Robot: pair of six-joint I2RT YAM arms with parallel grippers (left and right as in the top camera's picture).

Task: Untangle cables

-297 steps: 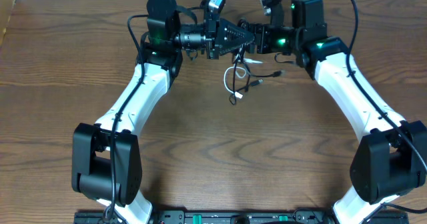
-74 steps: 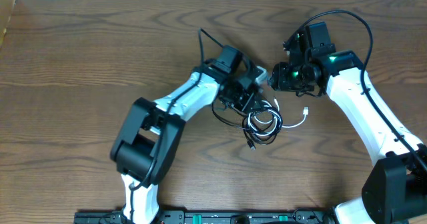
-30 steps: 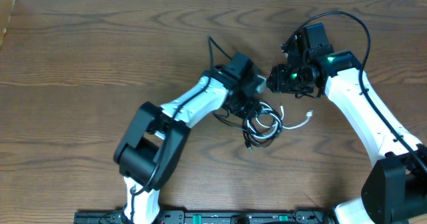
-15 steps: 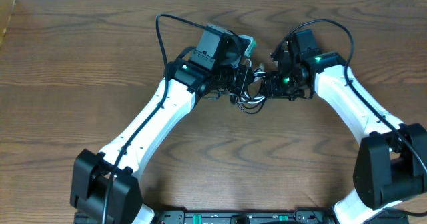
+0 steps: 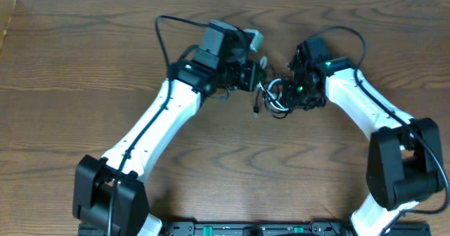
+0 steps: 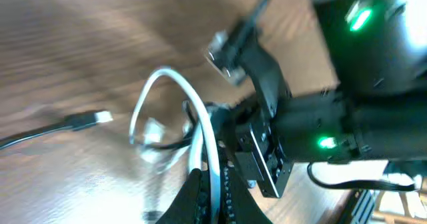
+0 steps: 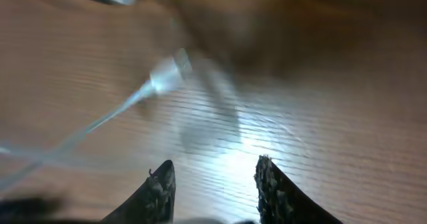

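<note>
Wood-grain table (image 5: pixel 70 67) with a soft sheen; smooth white cable (image 6: pixel 203 127); left arm (image 5: pixel 151 123) in glossy white plastic.

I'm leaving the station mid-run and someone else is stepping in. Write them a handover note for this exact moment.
Left gripper: shut on the white cable, which is pinched between its fingers.
Right gripper: open, part of the bundle between its fingers.
Cables: the white cable and black cable are looped together in a small bundle between the two grippers, over the table.
Done: one cord is gripped.
Left: the cords are not yet separated. The right gripper probably needs to take the black one and draw them apart.
</note>
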